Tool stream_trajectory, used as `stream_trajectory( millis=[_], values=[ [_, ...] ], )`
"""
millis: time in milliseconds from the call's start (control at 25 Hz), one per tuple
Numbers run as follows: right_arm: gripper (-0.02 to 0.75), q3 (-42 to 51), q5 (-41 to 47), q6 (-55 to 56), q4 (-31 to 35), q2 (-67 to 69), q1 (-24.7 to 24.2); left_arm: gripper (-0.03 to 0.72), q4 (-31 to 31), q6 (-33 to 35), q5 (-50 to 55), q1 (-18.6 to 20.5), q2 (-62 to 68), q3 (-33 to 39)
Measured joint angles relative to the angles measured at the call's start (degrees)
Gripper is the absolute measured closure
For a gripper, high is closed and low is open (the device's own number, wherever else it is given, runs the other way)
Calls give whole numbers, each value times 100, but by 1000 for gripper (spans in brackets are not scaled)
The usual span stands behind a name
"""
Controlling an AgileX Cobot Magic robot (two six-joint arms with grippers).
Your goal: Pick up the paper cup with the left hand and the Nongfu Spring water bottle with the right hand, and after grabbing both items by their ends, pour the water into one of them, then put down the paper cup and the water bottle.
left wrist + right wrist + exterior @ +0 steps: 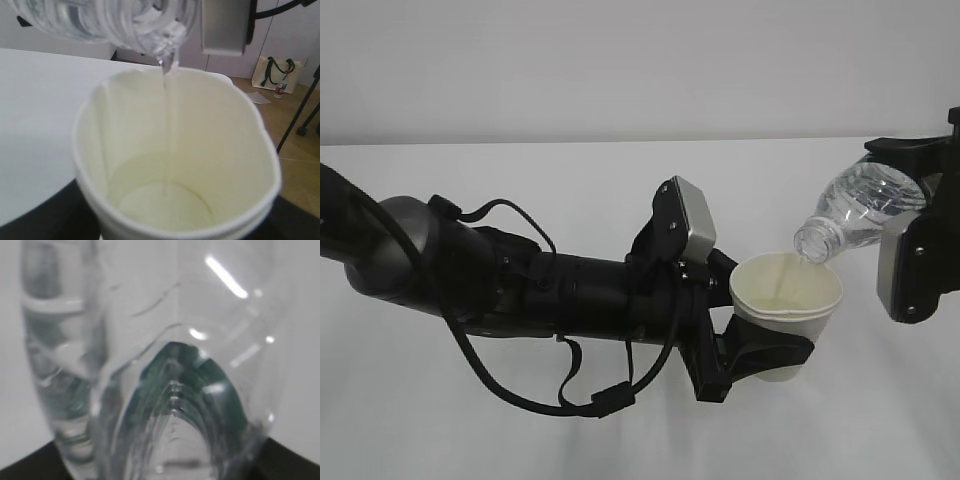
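Observation:
The white paper cup point(786, 300) is held above the table with my left gripper point(760, 352) shut on its lower body. My right gripper point(910, 255) at the right edge is shut on the clear water bottle point(860, 212), which tilts neck-down toward the cup. Its open mouth hangs just over the cup's far rim. In the left wrist view a thin stream of water point(170, 125) falls from the bottle point(125, 22) into the cup point(175, 165), and a shallow pool lies at the bottom. The right wrist view is filled by the ribbed bottle point(165, 365) with green showing through it.
A white table point(620, 430) lies under both arms. Loose black cables point(550, 400) hang below the left arm. In the left wrist view a wooden floor with a bag point(275, 72) and a stand's legs point(300, 115) lies beyond the table's edge.

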Motion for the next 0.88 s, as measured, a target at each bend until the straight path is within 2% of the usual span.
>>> stream_trajectory(
  millis=[880],
  values=[
    [313,-4,0,-68,0,0,0,206,0,0,0,0,0,0]
  ],
)
